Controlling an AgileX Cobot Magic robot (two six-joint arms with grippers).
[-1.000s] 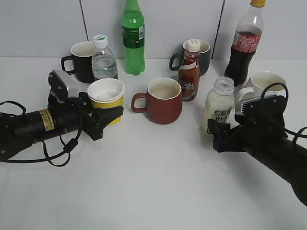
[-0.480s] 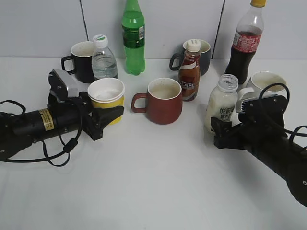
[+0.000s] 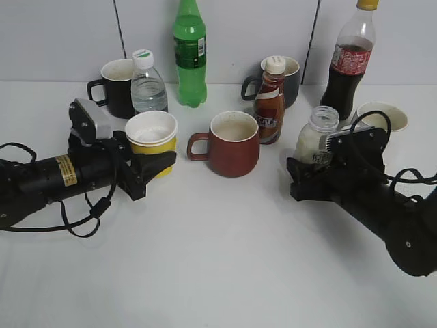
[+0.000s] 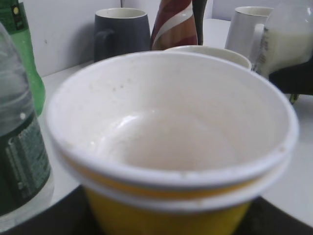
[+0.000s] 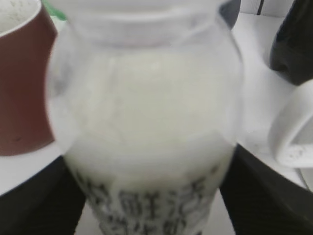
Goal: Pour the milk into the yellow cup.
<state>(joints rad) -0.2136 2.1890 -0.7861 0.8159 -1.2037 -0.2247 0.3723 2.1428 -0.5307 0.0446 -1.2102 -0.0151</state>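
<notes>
The yellow cup (image 3: 151, 140) stands upright at the left, white inside and apparently empty; it fills the left wrist view (image 4: 166, 210). My left gripper (image 3: 147, 166) is shut on its lower wall. The milk bottle (image 3: 315, 133) is uncapped, upright and creamy white, at the right. My right gripper (image 3: 308, 179) is open around its lower half and hides the label. In the right wrist view the milk bottle (image 5: 146, 122) sits between the dark jaws. The dark red mug lies between cup and bottle.
A dark red mug (image 3: 234, 143) stands in the middle, with a brown coffee bottle (image 3: 270, 102) behind it. A black mug (image 3: 117, 87), water bottle (image 3: 148, 85), green bottle (image 3: 189, 55), grey mug (image 3: 292, 78) and cola bottle (image 3: 348, 65) line the back. A white mug (image 3: 382, 116) stands behind my right arm.
My right arm has shifted left and forward to the milk bottle, and its gripper now covers the bottle's lower half. The left arm and the yellow cup have not moved.
</notes>
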